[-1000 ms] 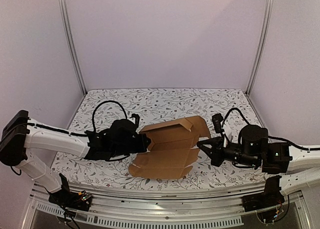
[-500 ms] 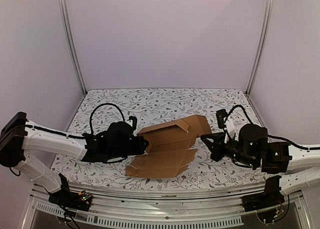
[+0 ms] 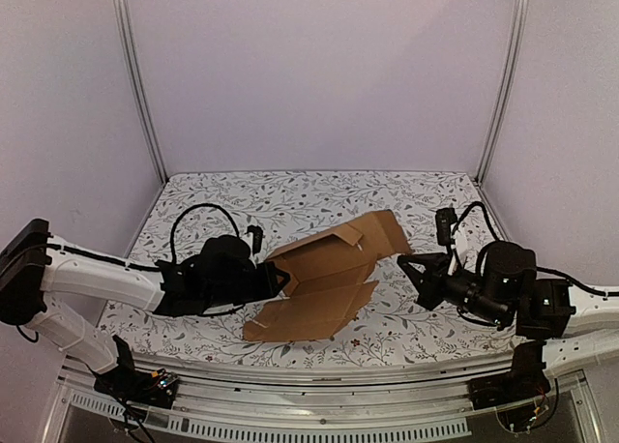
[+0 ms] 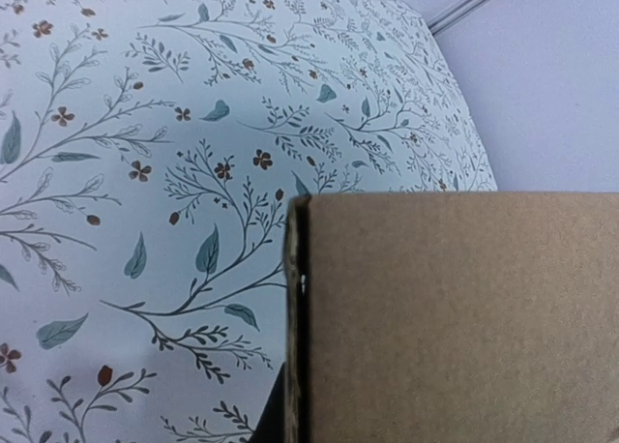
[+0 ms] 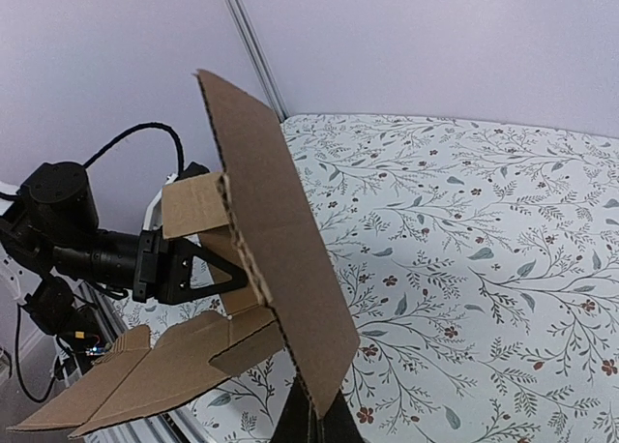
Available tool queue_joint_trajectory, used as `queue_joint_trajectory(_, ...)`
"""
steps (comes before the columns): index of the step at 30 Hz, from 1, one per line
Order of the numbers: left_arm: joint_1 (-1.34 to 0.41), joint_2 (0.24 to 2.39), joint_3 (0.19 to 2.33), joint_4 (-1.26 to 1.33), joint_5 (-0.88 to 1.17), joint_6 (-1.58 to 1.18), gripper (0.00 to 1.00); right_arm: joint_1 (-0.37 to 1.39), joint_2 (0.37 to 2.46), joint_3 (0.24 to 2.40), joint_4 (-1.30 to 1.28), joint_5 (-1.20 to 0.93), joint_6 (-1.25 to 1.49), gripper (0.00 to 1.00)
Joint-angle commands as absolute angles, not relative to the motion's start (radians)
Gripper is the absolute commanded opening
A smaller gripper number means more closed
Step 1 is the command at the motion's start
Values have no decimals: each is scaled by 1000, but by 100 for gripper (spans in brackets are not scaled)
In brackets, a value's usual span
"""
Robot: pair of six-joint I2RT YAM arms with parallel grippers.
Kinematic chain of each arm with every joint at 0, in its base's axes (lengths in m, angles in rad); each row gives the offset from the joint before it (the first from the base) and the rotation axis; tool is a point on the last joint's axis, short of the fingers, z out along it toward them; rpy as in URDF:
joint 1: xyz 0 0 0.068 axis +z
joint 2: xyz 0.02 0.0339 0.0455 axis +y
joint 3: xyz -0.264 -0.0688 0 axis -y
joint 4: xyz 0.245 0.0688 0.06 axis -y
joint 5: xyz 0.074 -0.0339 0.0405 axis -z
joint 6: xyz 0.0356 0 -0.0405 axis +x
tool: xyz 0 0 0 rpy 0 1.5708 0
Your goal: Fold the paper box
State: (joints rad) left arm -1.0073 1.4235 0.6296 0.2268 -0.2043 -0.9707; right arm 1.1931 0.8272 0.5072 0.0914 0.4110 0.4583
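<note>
**Top external view.** The paper box point(image 3: 324, 274) lies half folded at the centre of the floral table cover point(image 3: 290, 196). Its near flaps rest flat and its far panels are raised. My left gripper point(image 3: 282, 280) is pressed together on the left edge of the box. My right gripper point(image 3: 402, 264) is pressed together, its tip just beside the box's raised right flap; I cannot tell whether they touch. A black cable point(image 3: 198, 216) loops above my left arm. Two metal posts point(image 3: 135, 75) frame the back wall.

**Left wrist view.** A cardboard panel of the box point(image 4: 455, 317) fills the lower right and hides everything behind it. One dark finger point(image 4: 274, 426) shows at the panel's left edge. The floral cover point(image 4: 145, 124) occupies most of the remainder, with the wall and a metal post at the upper right.

**Right wrist view.** An upright panel point(image 5: 280, 240) stands directly above my closed fingers point(image 5: 290, 428) and blocks the centre of the view. Flat flaps point(image 5: 145, 375) extend lower left. My left arm point(image 5: 97, 254) reaches in behind the cardboard.
</note>
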Motion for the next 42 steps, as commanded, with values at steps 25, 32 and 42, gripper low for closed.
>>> queue_joint_trajectory(25, -996, 1499, 531, 693, 110, -956, 0, 1200, 750, 500, 44, 451, 477, 0)
queue_joint_trajectory(32, -984, 1502, 550, 604, 64, -971, 0, 1200, 731, 539, 2, 364, 433, 0)
queue_joint_trajectory(42, -949, 1493, 552, 590, 25, -1032, 0, 1253, 699, 529, -11, 185, 418, 0)
